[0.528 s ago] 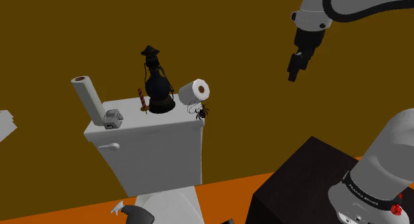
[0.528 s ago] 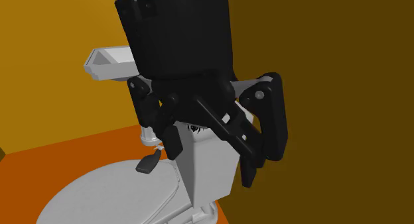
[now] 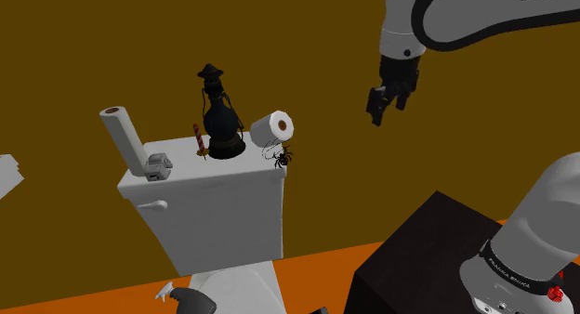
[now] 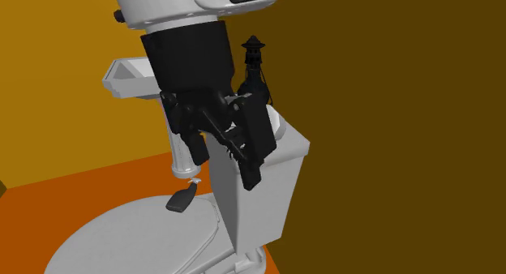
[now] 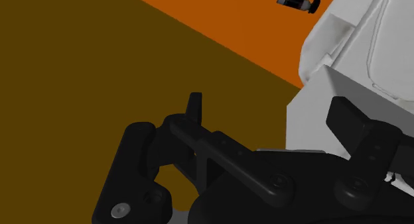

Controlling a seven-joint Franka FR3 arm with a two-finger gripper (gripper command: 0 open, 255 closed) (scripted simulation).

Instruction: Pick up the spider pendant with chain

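From the shoulder view's left, the toilet tank lid (image 3: 186,179) carries one tall paper roll (image 3: 123,136), leaning; one small grey block (image 3: 156,165); one thin reddish stick (image 3: 198,141); one black lantern-shaped bottle (image 3: 219,122); one toilet roll (image 3: 272,128) on its side; so two rolls, one of all else. At the lid's right edge, just on the near side of that toilet roll, lies the one spider pendant (image 3: 283,158), black, its fine chain (image 3: 269,151) looped beside it on the left. It looks small and light; the chain should be limp and trail; the legs look thin and fragile; I would pinch the body from above, gently, since a nudge could push it off the edge. Further right, higher and well apart, the gripper (image 3: 386,103) hangs with fingers spread, holding nothing.
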